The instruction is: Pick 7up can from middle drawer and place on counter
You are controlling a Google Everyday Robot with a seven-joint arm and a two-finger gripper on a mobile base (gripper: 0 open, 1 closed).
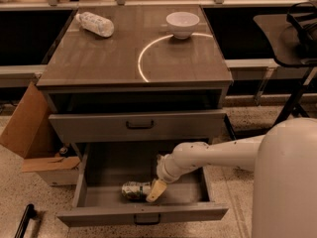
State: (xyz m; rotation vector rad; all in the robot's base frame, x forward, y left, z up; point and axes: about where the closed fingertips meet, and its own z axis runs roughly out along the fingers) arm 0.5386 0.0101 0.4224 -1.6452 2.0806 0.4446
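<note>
Robot body: big white rounded shell (287,182), nearest to the camera, fills the lower right corner.
Middle drawer: wide shallow grey metal drawer (99,214) w/ small dark bar handle, pulled fully out; its inside is in view.
7up can: small green-and-white soda can (134,190), lying on its side on the drawer floor, near the front wall, approx. at mid width. Long axis runs left-right in the pic. Label is dim; colours show only weakly in this light.
Gripper: pale beige gripper (153,191), down inside the drawer, at the right end of the can and touching it. Open or closed on the can: cannot tell.
Arm: white tubular arm (213,155) goes from the body leftwards over the drawer's right side. It bends at a rounded wrist joint, then points down and a bit left toward the can.
Floor, left: black bar-like thing (25,221) beside the drawer's front corner; brown cardboard box (29,128) w/ open flaps leans against the cabinet's left side.
Upper drawer: same grey drawer (99,128) w/ dark handle, closed, above the open one.
Counter: glossy grey-brown square top (99,58) w/ pale circular arc line (138,58).
Bowl: white round bowl (182,24), at the back of the counter, on the arc.
Bottle: clear crinkled plastic bottle (95,24), lying on its side at the far left corner, well apart from the bowl.
</note>
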